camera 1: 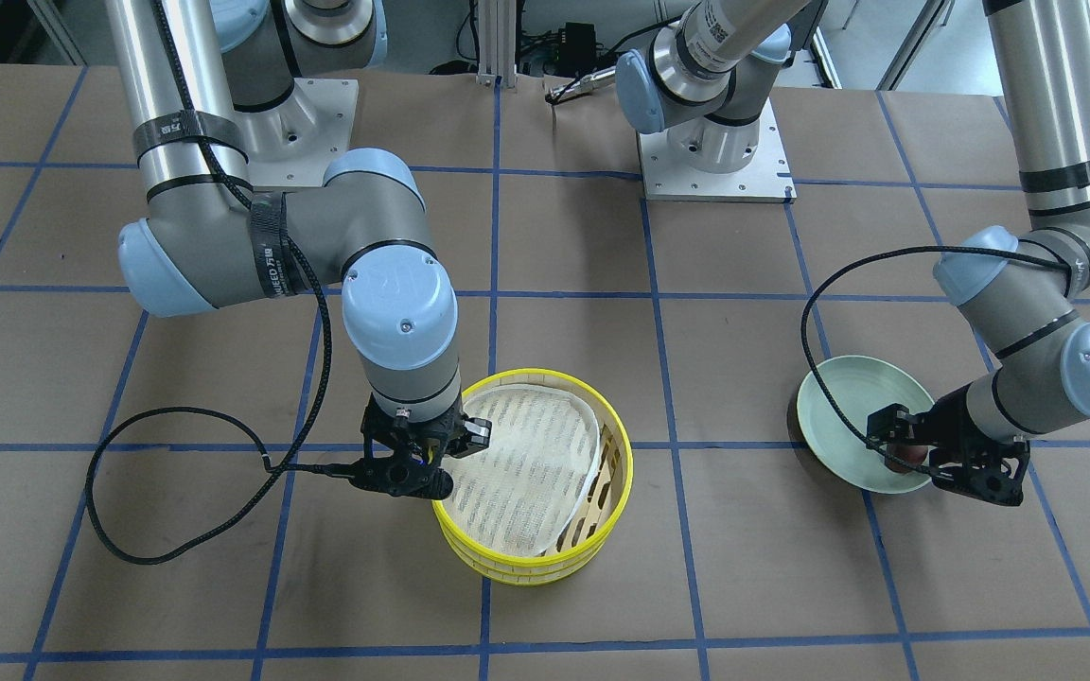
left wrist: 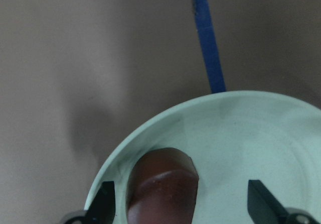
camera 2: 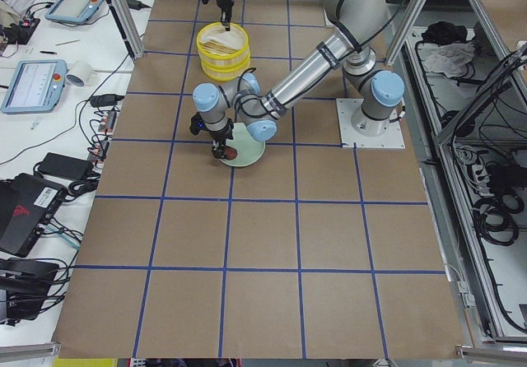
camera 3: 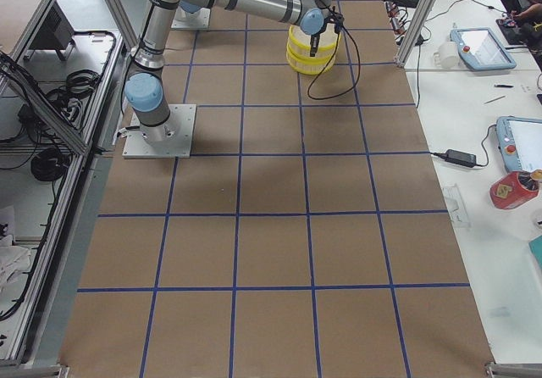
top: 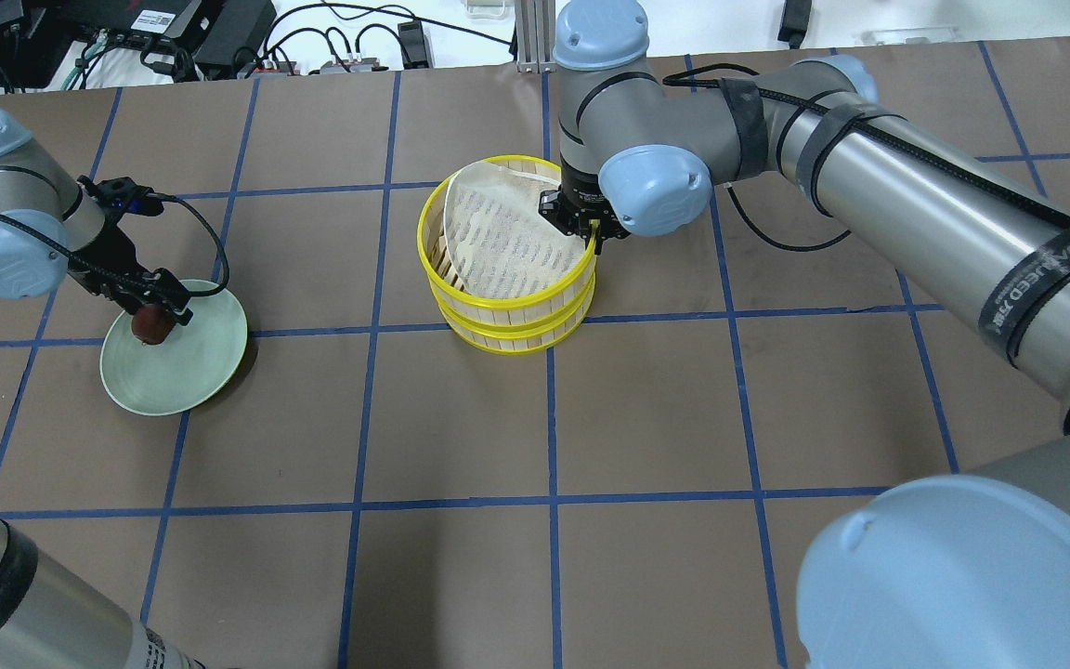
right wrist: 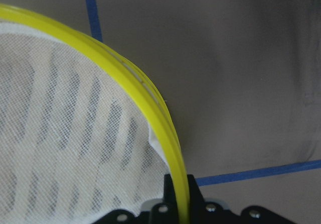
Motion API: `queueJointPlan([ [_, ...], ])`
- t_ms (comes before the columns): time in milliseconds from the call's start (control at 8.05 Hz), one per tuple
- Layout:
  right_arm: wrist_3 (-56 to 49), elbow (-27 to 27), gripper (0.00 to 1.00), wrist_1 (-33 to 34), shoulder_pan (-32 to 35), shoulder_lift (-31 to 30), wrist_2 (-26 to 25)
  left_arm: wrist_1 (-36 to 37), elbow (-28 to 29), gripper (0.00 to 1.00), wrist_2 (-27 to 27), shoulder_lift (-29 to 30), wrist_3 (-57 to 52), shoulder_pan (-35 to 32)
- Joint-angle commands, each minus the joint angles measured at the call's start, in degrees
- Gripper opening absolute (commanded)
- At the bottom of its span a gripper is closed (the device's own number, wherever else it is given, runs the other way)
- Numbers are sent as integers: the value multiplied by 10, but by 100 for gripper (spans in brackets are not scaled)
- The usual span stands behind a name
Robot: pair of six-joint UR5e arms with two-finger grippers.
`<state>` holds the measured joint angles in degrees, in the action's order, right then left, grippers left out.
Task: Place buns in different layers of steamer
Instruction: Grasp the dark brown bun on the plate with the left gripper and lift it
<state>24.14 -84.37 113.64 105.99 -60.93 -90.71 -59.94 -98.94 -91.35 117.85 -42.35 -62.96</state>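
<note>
The steamer (camera 1: pixel 531 376) is a stack of yellow-rimmed trays mid-table, and its whitish mesh liner (camera 1: pixel 526 463) lies askew in the top tray. My right gripper (camera 1: pixel 455 452) is shut on the top tray's rim (right wrist: pixel 150 98), which runs between its jaws in the right wrist view. The dark reddish-brown bun (top: pixel 152 325) sits on the pale green plate (top: pixel 191 362). My left gripper (top: pixel 162 311) is open and low over the plate. Its fingers (left wrist: pixel 106 204) stand on either side of the bun (left wrist: pixel 163 184). The cream-white bun is out of view.
A black cable (camera 1: pixel 129 530) loops in the air by the right arm, and another arcs over the plate (camera 1: pixel 848 397). Both arm base plates (camera 1: pixel 715 161) stand at the robot's side of the table. Blue tape lines grid the brown surface.
</note>
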Motion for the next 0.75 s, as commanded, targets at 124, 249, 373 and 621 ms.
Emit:
queueJointPlan([
  [124,1,0,13,4,0,0,3,3,1,17,-4,0,-3,-1],
  [249,1,-4,14,5,0,1,4,2,2,0,-5,-2,2,-1],
  [373,1,-8,19,8,0,0,4,3,2,0,-5,-7,7,-1],
  [621,2,-9,44,11,0,1,4,5,9,0,-4,-32,58,-15],
])
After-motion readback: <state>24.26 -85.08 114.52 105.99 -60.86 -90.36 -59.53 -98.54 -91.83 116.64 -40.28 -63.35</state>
